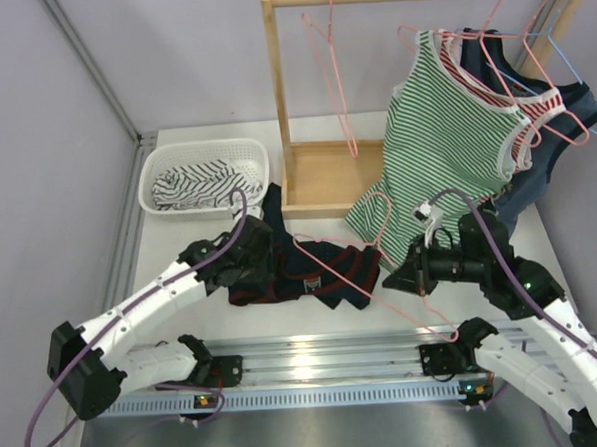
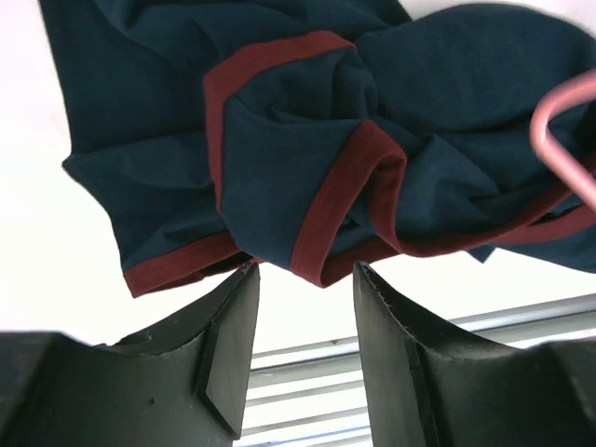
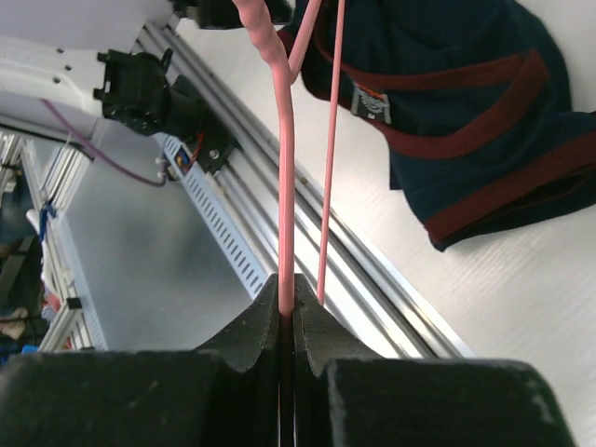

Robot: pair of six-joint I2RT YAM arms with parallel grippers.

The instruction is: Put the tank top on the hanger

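Observation:
The dark navy tank top (image 1: 303,273) with maroon trim lies crumpled on the table between the arms. The pink wire hanger (image 1: 333,265) lies tilted across it, hook toward the rack. My right gripper (image 1: 389,277) is shut on the hanger's wire; in the right wrist view the wire (image 3: 285,186) runs straight out of the closed gripper (image 3: 287,303), with the tank top (image 3: 447,102) beyond. My left gripper (image 1: 248,254) is over the tank top's left part. In the left wrist view it (image 2: 305,270) is open and empty, its tips at a maroon-trimmed fold (image 2: 279,158); the hanger (image 2: 559,130) shows at the right.
A white basket (image 1: 202,148) holding striped cloth stands at the back left. A wooden rack (image 1: 277,104) at the back carries a green-and-white striped top (image 1: 444,136), a plain navy top, a spare pink hanger (image 1: 336,81) and a light blue hanger (image 1: 571,69). An aluminium rail (image 1: 316,358) runs along the near edge.

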